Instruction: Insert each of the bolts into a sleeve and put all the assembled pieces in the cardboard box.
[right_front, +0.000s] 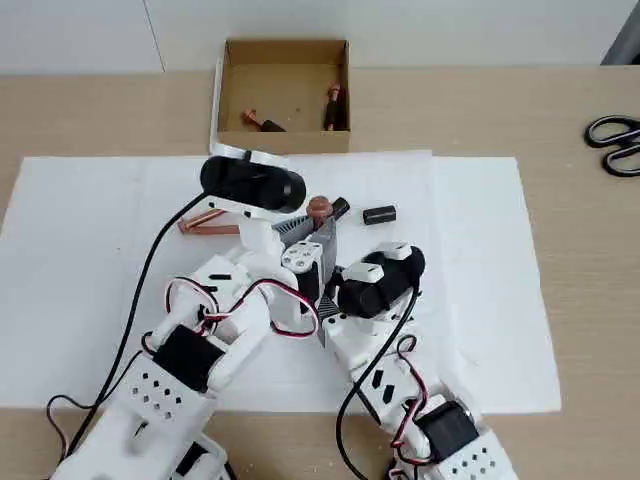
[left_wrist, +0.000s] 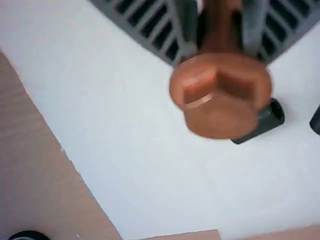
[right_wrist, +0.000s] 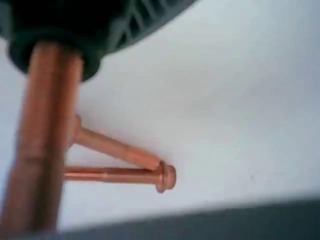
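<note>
The left tool (left_wrist: 220, 30) grips the bolt (left_wrist: 220, 95) tight. The right tool (right_front: 326, 232) seems to hold a sleeve (right_wrist: 47, 57) around it. Push straight, slowly, till the head meets the sleeve. The cardboard box (right_front: 285, 140) sits at 12 o'clock.

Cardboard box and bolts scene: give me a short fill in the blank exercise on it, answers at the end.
1. The cardboard box holds ___ assembled pieces.
2. ___ bare bolts lie together on the white paper.
3. The left gripper has its fingers shut on a bolt whose ___ sticks out beyond them.
4. The loose sleeve on the paper is ___ in colour.
Answers: two; two; head; black.
</note>
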